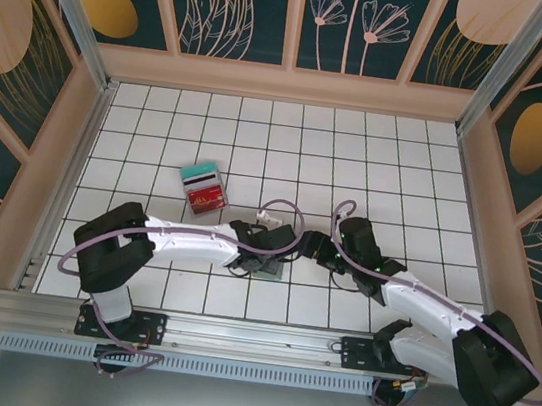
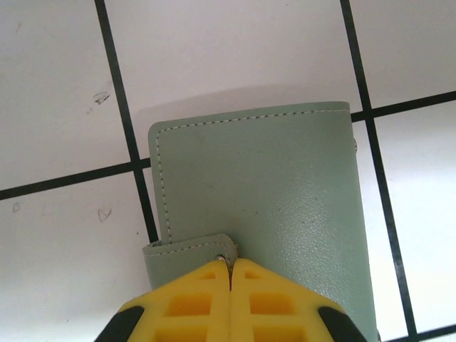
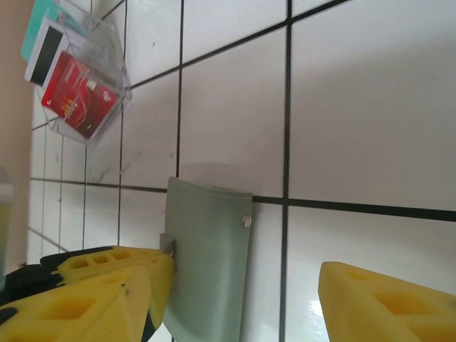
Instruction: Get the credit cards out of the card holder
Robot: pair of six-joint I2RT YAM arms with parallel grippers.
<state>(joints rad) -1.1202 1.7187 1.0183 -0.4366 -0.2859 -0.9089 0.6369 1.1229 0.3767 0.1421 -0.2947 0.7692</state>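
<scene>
The white tiled tabletop [image 1: 378,158] carries a closed, grey-green stitched bifold card holder [image 2: 263,192] close to its near edge, about midway along. The left gripper [image 2: 229,269] has its yellow fingers pressed together at the holder's snap tab [image 2: 189,249] (pinching or only touching it, I cannot tell). The right gripper [image 1: 308,245] stands with fingers [image 3: 385,303] apart, the holder seen between them. The teal, whitish and red plastic credit cards [image 1: 203,185] lie overlapped, well apart from the holder and nearer the left edge.
</scene>
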